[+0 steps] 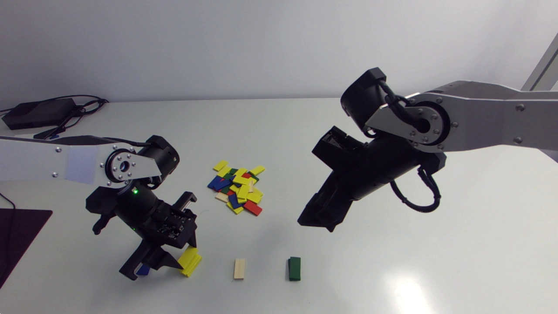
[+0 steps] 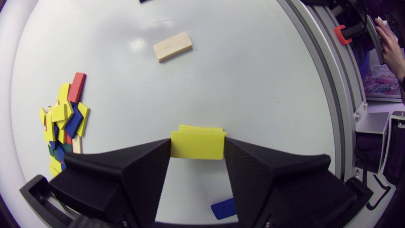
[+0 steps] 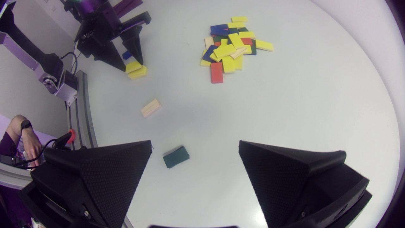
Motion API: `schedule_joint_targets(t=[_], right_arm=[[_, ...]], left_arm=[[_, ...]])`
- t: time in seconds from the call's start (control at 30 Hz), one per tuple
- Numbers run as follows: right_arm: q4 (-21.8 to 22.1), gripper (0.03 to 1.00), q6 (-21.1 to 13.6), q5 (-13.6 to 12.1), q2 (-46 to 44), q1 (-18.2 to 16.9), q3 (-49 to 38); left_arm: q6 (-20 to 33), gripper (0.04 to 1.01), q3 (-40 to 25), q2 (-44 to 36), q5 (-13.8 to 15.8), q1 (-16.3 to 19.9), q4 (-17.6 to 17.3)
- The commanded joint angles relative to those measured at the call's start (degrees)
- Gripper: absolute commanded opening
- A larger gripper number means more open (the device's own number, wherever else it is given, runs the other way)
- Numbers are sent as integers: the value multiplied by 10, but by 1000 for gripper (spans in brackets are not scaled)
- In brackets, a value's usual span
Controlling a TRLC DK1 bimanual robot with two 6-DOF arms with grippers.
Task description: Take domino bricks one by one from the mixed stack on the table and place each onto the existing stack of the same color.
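In the left wrist view, the left tool (image 2: pixel 197 143) is clenched on a yellow brick (image 2: pixel 196 149), one finger pressing each short end. The brick sits at the fingertips, just above the yellow stack (image 2: pixel 201 128), whose edge shows right behind it. Whether the brick already touches the stack cannot be told. A blue brick (image 2: pixel 224 208) lies flat on the table (image 2: pixel 240 88) under the tool. Ahead lies a pale wooden brick (image 2: pixel 172 46), alone. Off to one side is the mixed pile (image 2: pixel 65 120), mostly yellow with blue, green and wood pieces, and a red brick (image 2: pixel 76 87) lies at its edge.

In the right wrist view, the right tool (image 3: pixel 194 148) is released, its fingers spread wide with nothing in them. It hangs above the table. The green stack (image 3: pixel 176 156) lies on the table just ahead of the gap between the fingers. Farther on are the wooden brick and then the mixed pile. The left tool and the yellow stack are seen beyond them near the table's edge.

In the head view, the left arm (image 1: pixel 65 163) comes in low and points steeply down at the near part of the table. The yellow brick sits tilted on top of its stack there. The blue brick, yellow stack, wooden brick and green stack form a row along the near side, well apart from each other. The mixed pile is behind the row, at mid table. The right arm (image 1: pixel 479 117) holds its tool raised between the pile and the green stack. A black power box (image 1: pixel 37 112) with cables lies at the far left corner.
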Motion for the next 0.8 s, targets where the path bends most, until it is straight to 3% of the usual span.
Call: schedule_joint_targets(t=[0.0, 0.77], right_arm=[[-1, 966, -4, -2, -7, 2, -20], [3, 966, -3, -2, -8, 4, -25]], left_arm=[[14, 505, -13, -6, -2, 1, 5], [14, 505, -36, -6, -2, 2, 23]])
